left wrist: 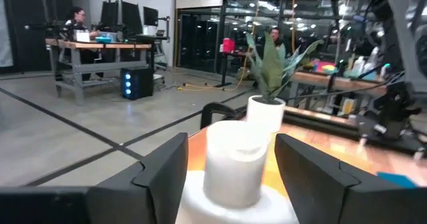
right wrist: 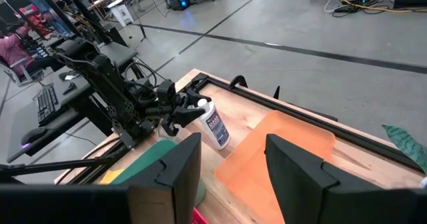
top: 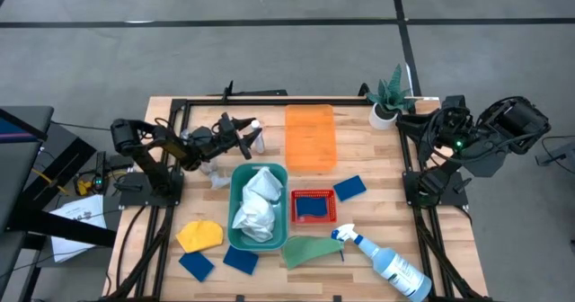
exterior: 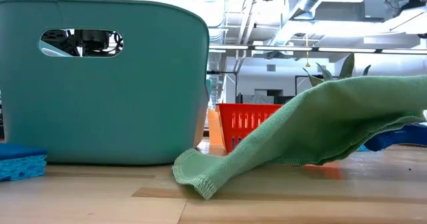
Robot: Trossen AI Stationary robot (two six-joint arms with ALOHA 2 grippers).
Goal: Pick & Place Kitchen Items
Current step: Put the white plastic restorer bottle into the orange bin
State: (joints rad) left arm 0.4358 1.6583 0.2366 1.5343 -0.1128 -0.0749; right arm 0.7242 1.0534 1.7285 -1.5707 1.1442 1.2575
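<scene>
The small white bottle (top: 257,138) stands upright on its base on the table, just left of an orange mat (top: 310,137). My left gripper (top: 244,140) is level and open. Its fingers (left wrist: 163,174) stand on either side of the bottle's cap and neck (left wrist: 233,161), with a narrow gap on each side. The right wrist view shows the same bottle (right wrist: 214,126) at the left gripper's tips. My right gripper (right wrist: 230,177) is open and empty, raised above the table's far right corner (top: 424,122). White cloths (top: 258,203) lie in a teal bin (top: 235,181).
A red basket (top: 314,207) holds a blue sponge, and another sponge (top: 349,188) lies beside it. At the near edge lie a yellow cloth (top: 199,235), two blue sponges (top: 196,266), a green cloth (top: 310,248) and the spray bottle (top: 386,262). A potted plant (top: 388,100) stands far right.
</scene>
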